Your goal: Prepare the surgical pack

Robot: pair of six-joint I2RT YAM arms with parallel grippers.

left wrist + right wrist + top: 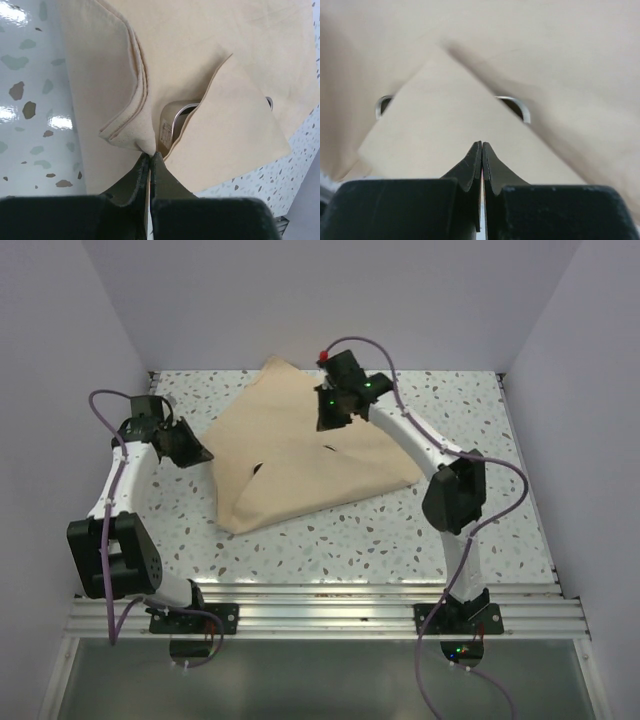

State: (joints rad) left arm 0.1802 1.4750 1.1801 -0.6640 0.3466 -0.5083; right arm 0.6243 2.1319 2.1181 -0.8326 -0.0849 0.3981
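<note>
1. L gripper (pixel 150 159) is clamping sheet (pixel 290 465) fold, left side of table; tray (pixel 176 116) is peeking out inside.
2. R gripper (pixel 481 150) is sitting jaws-together over flap (pixel 445 125); grip unclear.
3. Risk: tugging could be dragging tray, unwrapping.

The sheet (pixel 300 455) lies on the desk (pixel 400 540), in the middle and toward the far side. One corner reaches the desk's far edge, another points to the near left, and a third points right. Its flaps are folded inward over the tray (pixel 175 117), which sits inside beneath them and shows only through gaps between the overlapping flaps. The left gripper (pixel 195 452) is at the sheet's left edge, with a fold of the sheet caught at its fingertips. The right gripper (pixel 330 420) is over the far part of the sheet, just above a flap and right of the far corner.
</note>
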